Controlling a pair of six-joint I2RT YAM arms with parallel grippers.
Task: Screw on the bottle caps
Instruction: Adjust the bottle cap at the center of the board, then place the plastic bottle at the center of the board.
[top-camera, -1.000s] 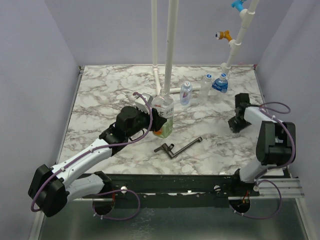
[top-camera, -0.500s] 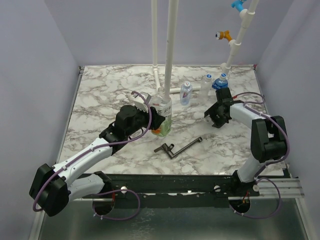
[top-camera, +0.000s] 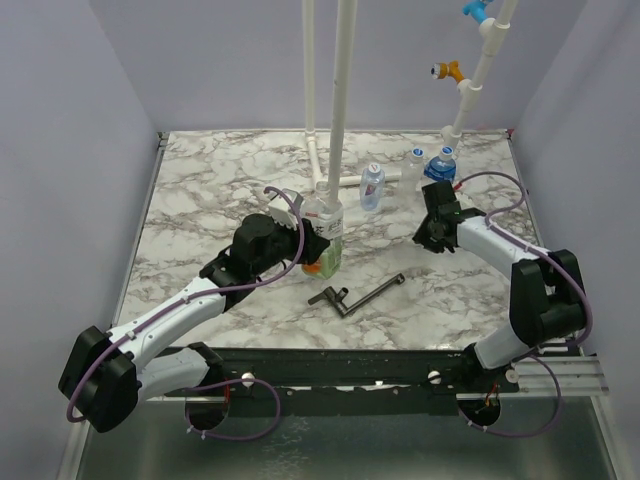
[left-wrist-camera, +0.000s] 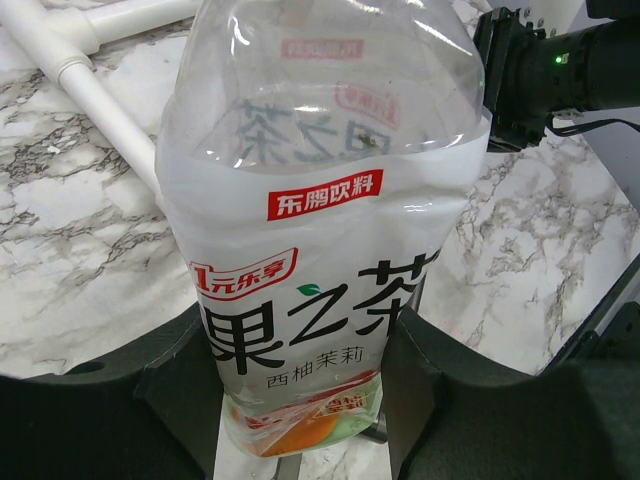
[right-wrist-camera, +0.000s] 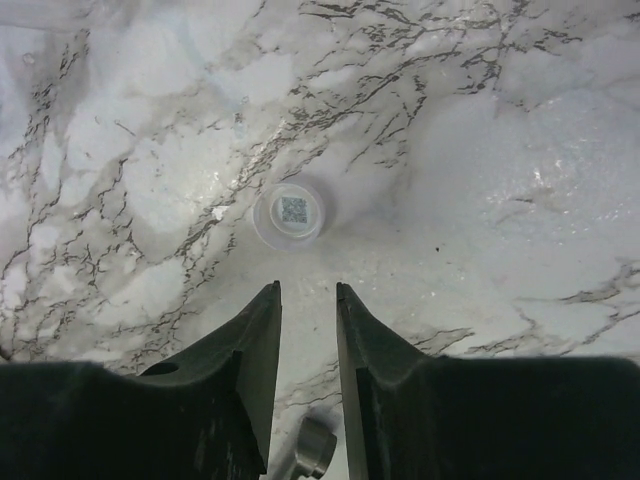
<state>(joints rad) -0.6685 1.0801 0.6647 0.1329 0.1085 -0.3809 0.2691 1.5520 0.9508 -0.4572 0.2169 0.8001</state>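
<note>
Your right tool has swung in from the right side of the table toward the back. It now hangs over a pale bottle cap that lies flat on the marble just ahead of its fingertips. Its jaws stand narrow, with a slim gap and nothing in it, so you will probably need to widen them before closing on the cap. Your left tool keeps the labelled bottle clamped upright near the table's centre, which looks ready to receive that cap once you have it.
</note>
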